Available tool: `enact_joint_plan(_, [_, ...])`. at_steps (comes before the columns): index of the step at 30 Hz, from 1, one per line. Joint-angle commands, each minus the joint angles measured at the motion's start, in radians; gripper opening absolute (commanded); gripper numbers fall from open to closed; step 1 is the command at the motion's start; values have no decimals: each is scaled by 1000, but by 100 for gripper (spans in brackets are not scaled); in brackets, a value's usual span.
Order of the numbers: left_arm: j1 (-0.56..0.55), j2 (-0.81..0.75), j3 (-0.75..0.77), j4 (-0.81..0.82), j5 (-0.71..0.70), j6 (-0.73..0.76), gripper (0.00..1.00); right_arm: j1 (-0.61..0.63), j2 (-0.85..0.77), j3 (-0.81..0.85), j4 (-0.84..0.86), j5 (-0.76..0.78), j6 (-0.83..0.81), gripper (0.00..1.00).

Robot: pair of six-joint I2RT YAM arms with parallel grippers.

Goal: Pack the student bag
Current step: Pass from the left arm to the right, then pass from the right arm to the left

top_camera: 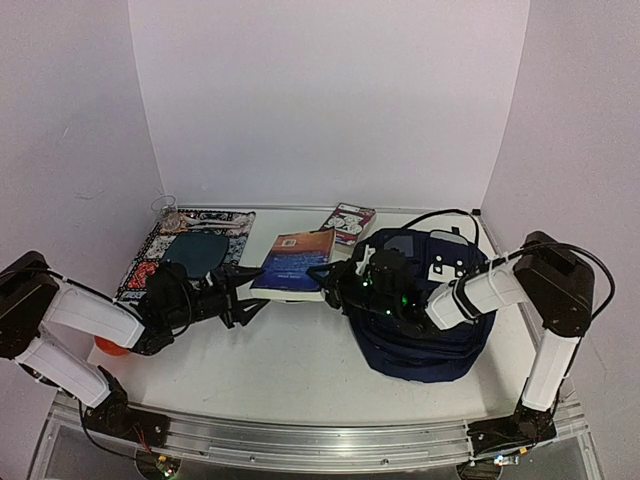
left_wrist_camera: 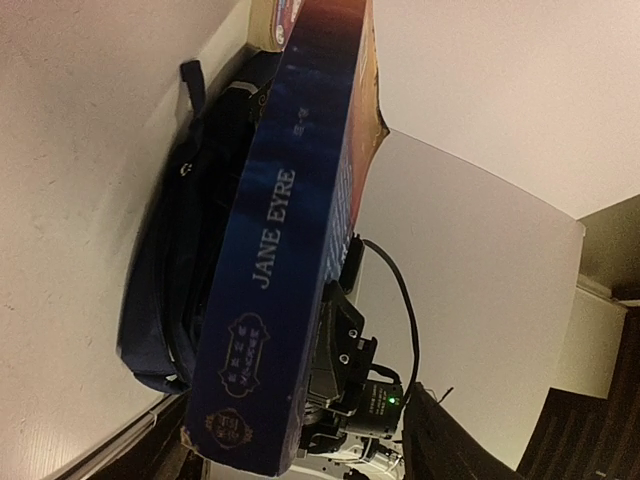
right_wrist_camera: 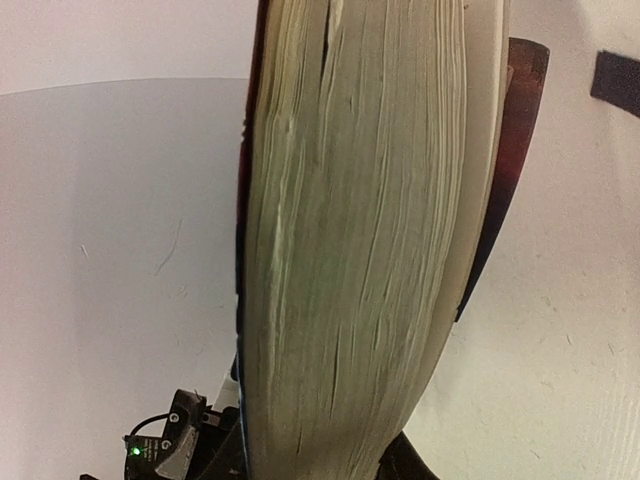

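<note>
Arms reach inward: right pincer [top_camera: 330, 281] grips book [top_camera: 295, 260], left pincer [top_camera: 250, 298] spread beside it.

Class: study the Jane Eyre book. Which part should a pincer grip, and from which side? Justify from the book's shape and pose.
Grip the Jane Eyre book across its covers at the page edge, coming from the student bag side. It lies roughly level, cover up, with its pages facing the bag, and the flat covers give parallel faces to pinch.

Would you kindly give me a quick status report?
Left gripper open beside the book. Right gripper shut on its edge. Bag beside it, book not yet in.
</note>
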Motion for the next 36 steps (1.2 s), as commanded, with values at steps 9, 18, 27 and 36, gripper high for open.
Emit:
enact_joint_plan(9, [-13, 80, 142, 31, 42, 158, 68, 19, -153, 145, -32, 113, -117, 0])
enact_joint_plan(18, [-19, 181, 251, 28, 91, 273, 67, 25, -142, 179, 15, 98, -75, 2])
enact_joint_plan(27, [-41, 212, 274, 29, 33, 259, 69, 49, -153, 148, 157, 216, -20, 0])
enact_joint_plan(36, [-75, 232, 351, 30, -54, 290, 63, 103, -144, 123, 260, 330, -22, 0])
